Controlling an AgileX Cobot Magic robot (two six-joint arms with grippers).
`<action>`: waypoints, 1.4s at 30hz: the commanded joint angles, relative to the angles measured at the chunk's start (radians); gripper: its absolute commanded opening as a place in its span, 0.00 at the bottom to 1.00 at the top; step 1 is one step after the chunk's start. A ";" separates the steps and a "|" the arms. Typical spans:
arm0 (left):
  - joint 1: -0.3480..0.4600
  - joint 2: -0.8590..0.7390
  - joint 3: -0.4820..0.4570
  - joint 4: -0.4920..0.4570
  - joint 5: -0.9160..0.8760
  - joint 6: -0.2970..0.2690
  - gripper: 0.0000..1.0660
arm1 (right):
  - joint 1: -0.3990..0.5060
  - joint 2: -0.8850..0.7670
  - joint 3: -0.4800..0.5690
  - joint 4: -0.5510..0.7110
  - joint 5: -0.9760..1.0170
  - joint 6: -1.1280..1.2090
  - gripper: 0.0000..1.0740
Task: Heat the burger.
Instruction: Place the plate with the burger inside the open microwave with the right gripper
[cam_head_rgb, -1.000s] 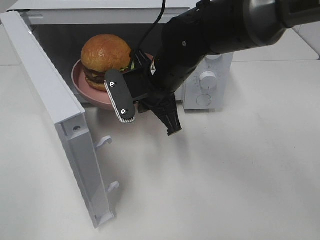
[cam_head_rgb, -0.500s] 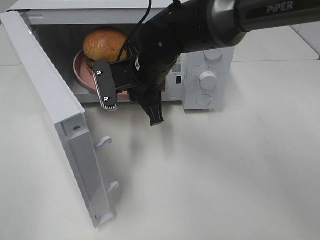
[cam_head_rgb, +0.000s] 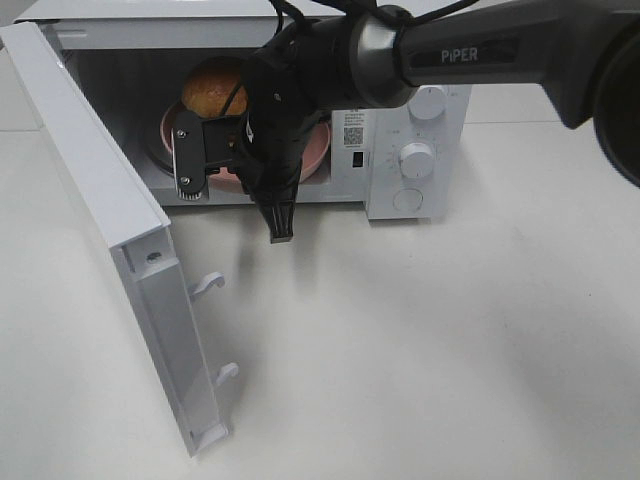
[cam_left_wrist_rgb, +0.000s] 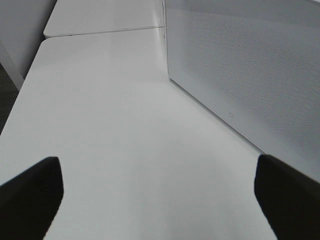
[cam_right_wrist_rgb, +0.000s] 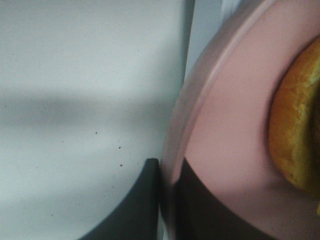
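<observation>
Loading step: at upper left the right gripper (cam_right_wrist_rgb: 169, 200) pinches the rim of the plate (cam_right_wrist_rgb: 225, 125), burger (cam_head_rgb: 212, 88) inside the microwave (cam_head_rgb: 440, 195); next, set down, release, back out; left gripper (cam_left_wrist_rgb: 157, 200) spread

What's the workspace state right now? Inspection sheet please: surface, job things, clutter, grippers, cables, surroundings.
Surface: white table, bare where visible.
Job's things: burger sits on pink plate, in the opening of the microwave; door swung wide open.
Clutter: nothing seen.
Grippers: right gripper shut on the plate's rim; left gripper open, empty, above the table.
Cables: black cable loops along the right arm's wrist.
Surroundings: second white tabletop beyond; nothing else seen.
</observation>
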 joint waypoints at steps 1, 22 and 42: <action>-0.006 -0.019 0.002 -0.004 -0.010 0.001 0.90 | -0.001 0.007 -0.045 -0.037 -0.015 0.031 0.00; -0.006 -0.019 0.002 -0.003 -0.010 0.001 0.90 | -0.004 0.132 -0.235 -0.037 0.035 0.084 0.03; -0.006 -0.019 0.002 -0.003 -0.010 0.001 0.90 | -0.002 0.095 -0.197 -0.009 0.032 0.098 0.40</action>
